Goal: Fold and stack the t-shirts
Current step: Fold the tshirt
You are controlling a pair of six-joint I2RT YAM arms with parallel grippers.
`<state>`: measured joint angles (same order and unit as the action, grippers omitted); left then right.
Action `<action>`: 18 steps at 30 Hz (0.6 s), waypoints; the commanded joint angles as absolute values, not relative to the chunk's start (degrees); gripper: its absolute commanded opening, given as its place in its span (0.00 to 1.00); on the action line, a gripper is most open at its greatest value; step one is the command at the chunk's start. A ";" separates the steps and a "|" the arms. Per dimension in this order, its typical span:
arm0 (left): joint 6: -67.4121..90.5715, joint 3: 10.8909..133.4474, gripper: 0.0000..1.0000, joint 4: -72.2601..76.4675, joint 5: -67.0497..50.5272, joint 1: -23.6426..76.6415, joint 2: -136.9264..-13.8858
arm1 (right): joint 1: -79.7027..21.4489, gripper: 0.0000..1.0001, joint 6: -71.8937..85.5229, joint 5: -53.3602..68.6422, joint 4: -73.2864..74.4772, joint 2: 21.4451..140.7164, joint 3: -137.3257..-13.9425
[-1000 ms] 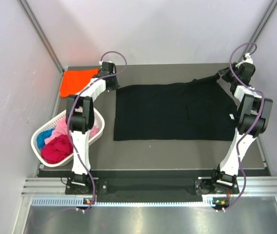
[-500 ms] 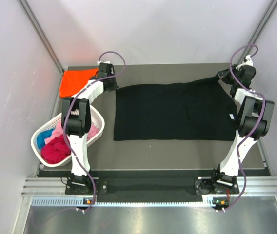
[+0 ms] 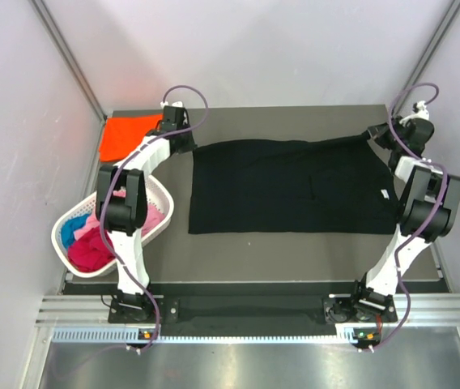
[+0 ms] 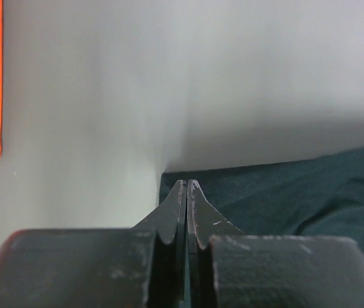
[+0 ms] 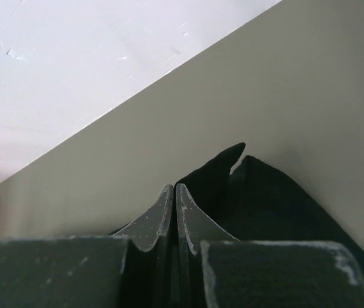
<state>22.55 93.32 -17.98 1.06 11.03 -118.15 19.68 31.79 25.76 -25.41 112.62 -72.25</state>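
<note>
We see left tool closed on black t-shirt corner, right tool closed on its other end, orange t-shirt just left of left tool

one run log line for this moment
black t-shirt: spread flat | left gripper: shut on its far-left corner | right gripper: shut on its far-right corner | orange t-shirt: far left

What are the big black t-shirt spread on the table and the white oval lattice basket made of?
Black t-shirt: soft matte cloth, perhaps cotton; it lies limp, with shallow wrinkles and no shine. White oval lattice basket: probably moulded plastic, smooth finish; stiff thin rim and regular open holes in its wall.
</note>
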 commanded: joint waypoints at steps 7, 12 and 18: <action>22.50 89.56 0.00 -15.73 3.25 11.51 -110.74 | 22.24 0.00 32.26 29.09 -31.73 103.89 -66.89; 22.15 88.16 0.00 -18.36 4.30 11.60 -108.29 | 22.50 0.00 32.60 29.88 -32.69 99.77 -60.32; 21.97 83.77 0.00 -19.25 5.19 11.69 -104.25 | 22.94 0.00 33.05 29.53 -33.22 93.27 -52.49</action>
